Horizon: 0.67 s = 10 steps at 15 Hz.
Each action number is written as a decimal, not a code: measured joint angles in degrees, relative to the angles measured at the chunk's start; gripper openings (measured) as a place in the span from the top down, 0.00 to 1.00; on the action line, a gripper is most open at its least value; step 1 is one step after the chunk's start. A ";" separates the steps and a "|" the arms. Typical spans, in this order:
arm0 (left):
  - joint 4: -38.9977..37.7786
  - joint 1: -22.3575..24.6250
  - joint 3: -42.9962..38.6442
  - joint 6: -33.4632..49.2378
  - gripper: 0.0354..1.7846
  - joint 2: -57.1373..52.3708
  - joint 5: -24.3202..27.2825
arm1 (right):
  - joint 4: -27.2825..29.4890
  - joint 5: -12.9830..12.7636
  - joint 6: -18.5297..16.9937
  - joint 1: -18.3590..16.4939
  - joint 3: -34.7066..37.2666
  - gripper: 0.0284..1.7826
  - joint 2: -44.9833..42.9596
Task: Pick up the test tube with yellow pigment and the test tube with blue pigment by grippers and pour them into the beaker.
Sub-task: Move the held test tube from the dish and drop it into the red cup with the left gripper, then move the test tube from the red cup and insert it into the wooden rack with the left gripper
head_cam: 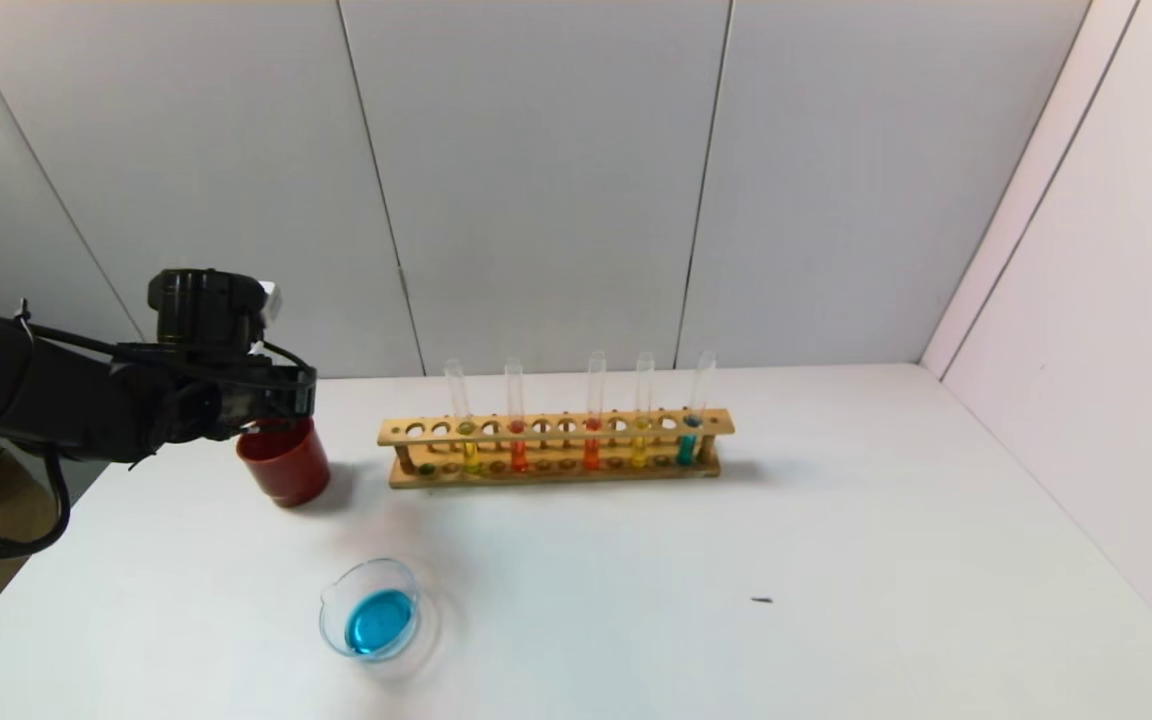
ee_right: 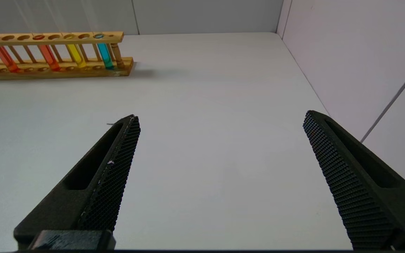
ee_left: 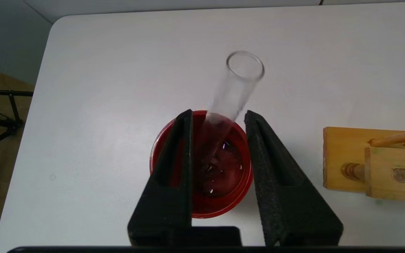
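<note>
Left gripper [ee_left: 218,117] over the red cup [head_cam: 284,464], fingers [ee_left: 174,165] parted narrowly either side of an empty clear tube [ee_left: 237,84] that leans in the cup; whether they touch the glass, cannot tell. Rack [head_cam: 556,447] just right of cup, on worktop [head_cam: 836,560]. Pale yellow tube [head_cam: 466,432] in rack's left part. Beaker [head_cam: 373,620] in front of cup, holding blue liquid. Right gripper [ee_right: 220,123] wide open, well right of rack, empty

The rack [head_cam: 556,447] was placed at the table's [head_cam: 836,560] rear centre, the cup [head_cam: 285,463] to its left, and the beaker [head_cam: 373,621] nearer, before the cup. An emptied tube [ee_left: 239,84] was leaned in the cup.
</note>
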<state>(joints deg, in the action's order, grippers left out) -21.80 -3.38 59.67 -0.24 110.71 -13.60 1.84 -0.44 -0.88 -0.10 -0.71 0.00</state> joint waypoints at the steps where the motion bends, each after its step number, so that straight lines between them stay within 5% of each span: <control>1: 0.00 -0.01 -0.09 -0.11 0.60 -0.33 0.00 | 0.00 0.00 0.00 0.00 0.00 0.05 0.00; 6: 0.22 -0.06 -1.63 -0.13 0.16 -3.30 0.13 | 0.00 0.00 0.00 0.00 0.02 0.05 0.00; 10: 0.20 -0.94 -6.12 0.29 0.03 -9.03 0.30 | 0.00 0.00 0.00 0.02 0.05 0.05 0.00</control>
<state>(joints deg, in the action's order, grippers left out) -21.60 -4.32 53.55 0.05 101.68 -13.30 1.84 -0.44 -0.88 -0.07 -0.66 0.00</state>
